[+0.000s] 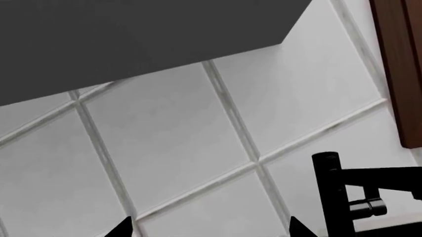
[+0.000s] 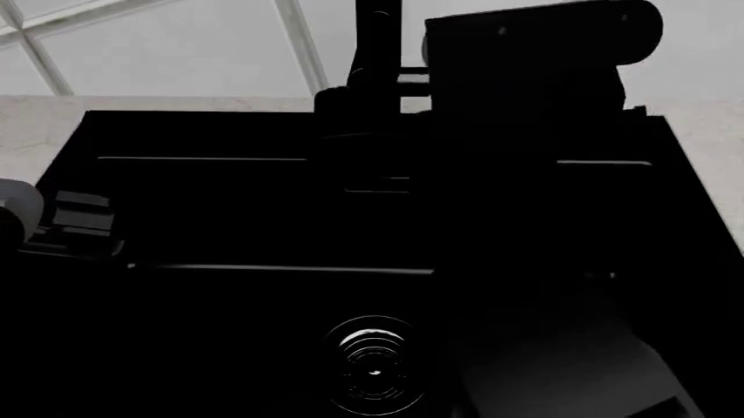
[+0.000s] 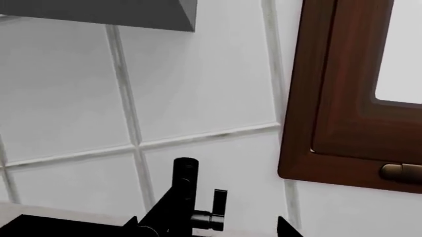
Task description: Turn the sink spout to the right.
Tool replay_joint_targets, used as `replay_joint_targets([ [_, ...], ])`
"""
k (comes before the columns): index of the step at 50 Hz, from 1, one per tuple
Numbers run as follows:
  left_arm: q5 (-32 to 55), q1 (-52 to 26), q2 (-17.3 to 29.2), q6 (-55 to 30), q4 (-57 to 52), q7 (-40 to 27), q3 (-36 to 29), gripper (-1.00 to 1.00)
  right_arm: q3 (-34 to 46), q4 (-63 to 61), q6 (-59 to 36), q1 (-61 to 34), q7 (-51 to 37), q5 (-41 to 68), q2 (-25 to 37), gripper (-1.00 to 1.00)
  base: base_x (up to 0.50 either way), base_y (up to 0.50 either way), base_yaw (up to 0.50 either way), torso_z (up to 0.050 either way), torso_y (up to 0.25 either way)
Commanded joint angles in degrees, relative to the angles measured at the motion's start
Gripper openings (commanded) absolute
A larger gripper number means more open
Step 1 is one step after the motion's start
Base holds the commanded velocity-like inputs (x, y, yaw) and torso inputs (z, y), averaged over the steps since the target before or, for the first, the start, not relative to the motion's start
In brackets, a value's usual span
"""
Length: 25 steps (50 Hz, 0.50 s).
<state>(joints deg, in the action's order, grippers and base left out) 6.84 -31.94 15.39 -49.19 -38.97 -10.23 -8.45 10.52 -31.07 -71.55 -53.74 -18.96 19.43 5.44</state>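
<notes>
The sink spout (image 3: 185, 183) is a slim black post against the tiled wall, with its arm running down toward the camera. A short lever (image 3: 216, 213) sticks out beside the post. My right gripper (image 3: 207, 228) is open, and the post's lower part and the lever show between its two fingertips; contact cannot be judged. In the head view the spout (image 2: 375, 39) rises behind the black sink (image 2: 209, 139), and the right gripper's dark body (image 2: 541, 48) is close on its right. My left gripper (image 1: 209, 231) is open and empty, with the spout (image 1: 326, 190) off to one side.
White tiled wall (image 2: 174, 43) runs behind the sink. A brown wooden window frame (image 3: 329, 98) is right of the spout. A grey cabinet underside (image 1: 132, 34) hangs above. The ringed drain (image 2: 372, 364) lies in the basin floor. Marble counter (image 2: 35, 113) rims the basin.
</notes>
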Motion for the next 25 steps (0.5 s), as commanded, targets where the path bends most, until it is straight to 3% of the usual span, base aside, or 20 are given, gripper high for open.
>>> replay_joint_targets([
  [1, 0.0, 0.1, 0.1, 0.2, 0.2, -0.4, -0.3, 1.00, 2.4, 0.8, -0.4, -2.2, -0.5, 1.3, -1.8, 1.00, 0.00, 0.00, 0.00, 0.000, 0.000],
  [25, 0.7, 0.5, 1.0, -0.2, -0.5, -0.5, 0.0, 1.00, 6.5, 13.4, 10.1, -1.5, -2.1, 1.8, -3.6, 1.00, 0.00, 0.00, 0.00, 0.000, 0.000],
])
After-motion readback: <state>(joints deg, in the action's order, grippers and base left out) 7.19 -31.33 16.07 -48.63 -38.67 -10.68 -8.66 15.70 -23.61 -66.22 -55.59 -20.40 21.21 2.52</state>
